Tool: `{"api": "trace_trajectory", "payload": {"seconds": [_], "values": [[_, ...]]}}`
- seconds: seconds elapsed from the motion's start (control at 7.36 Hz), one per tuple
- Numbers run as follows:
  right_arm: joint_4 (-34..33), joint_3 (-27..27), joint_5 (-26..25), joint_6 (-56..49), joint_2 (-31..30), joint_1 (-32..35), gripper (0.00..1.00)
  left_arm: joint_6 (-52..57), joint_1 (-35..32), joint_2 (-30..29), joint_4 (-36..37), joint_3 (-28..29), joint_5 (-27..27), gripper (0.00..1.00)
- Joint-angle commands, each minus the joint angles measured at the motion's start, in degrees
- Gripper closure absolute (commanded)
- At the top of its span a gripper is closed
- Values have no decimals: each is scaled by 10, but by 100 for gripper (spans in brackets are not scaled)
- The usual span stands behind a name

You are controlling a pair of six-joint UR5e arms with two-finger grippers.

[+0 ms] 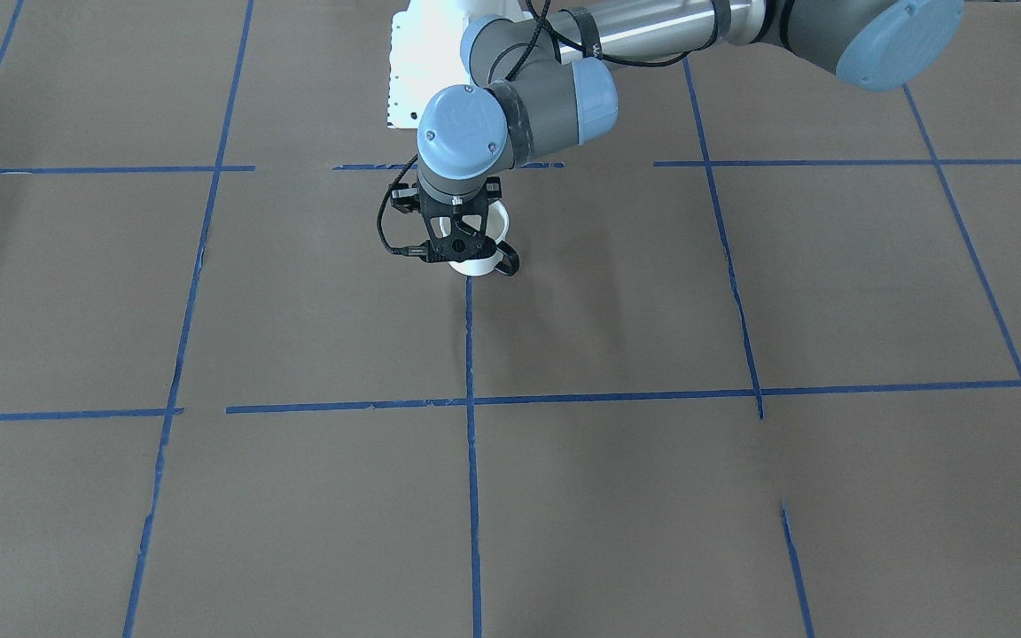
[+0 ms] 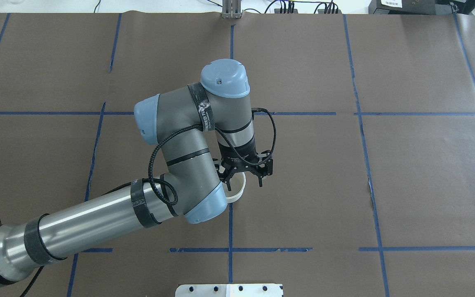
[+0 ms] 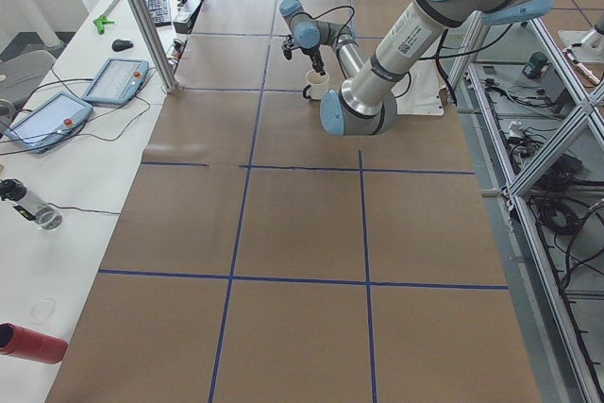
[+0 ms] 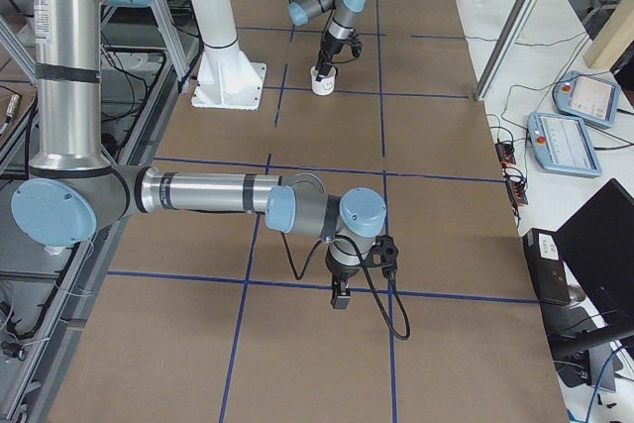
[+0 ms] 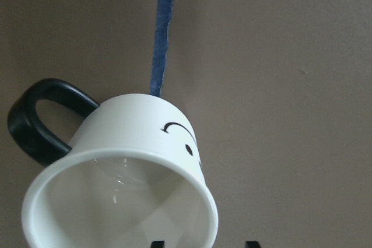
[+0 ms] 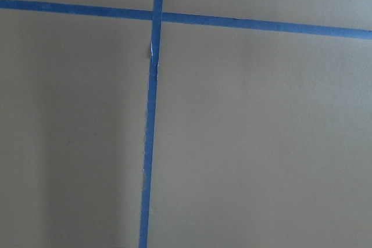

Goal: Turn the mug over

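Note:
The mug (image 5: 133, 137) is white with a black smiley face and a black loop handle (image 5: 32, 120). It stands upright, mouth up, on the brown table on a blue tape line, and also shows in the front view (image 1: 478, 264) and the overhead view (image 2: 237, 194). My left gripper (image 2: 243, 185) hangs tilted over the mug, open. One finger is inside the mouth and one outside, so the jaws straddle the rim wall without pressing it. My right gripper (image 4: 340, 301) hovers low over the table far from the mug. I cannot tell whether it is open or shut.
Blue tape lines (image 1: 471, 399) divide the brown paper into squares. The robot's white base plate (image 2: 229, 290) sits at the near edge. Teach pendants (image 3: 113, 80) and a red cylinder (image 3: 28, 342) lie on the white side table beyond the far edge.

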Motion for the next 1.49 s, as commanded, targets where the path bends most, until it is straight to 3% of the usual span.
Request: {"api": "trace_trajectory", "payload": {"seconds": [0.0,0.14,0.41,1.09,1.36], "values": [[0,0,0,0,0,0,0,7,-46,91,1,-128,3,0],[0,0,0,0,0,0,0,16,-83,136,0,-168,4,0],[0,0,0,0,0,0,0,134,-168,201,1,-199,4,0],[0,0,0,0,0,0,0,630,-386,409,5,-184,6,0],[0,0,0,0,0,0,0,789,-476,487,3,-157,50,0]]}}
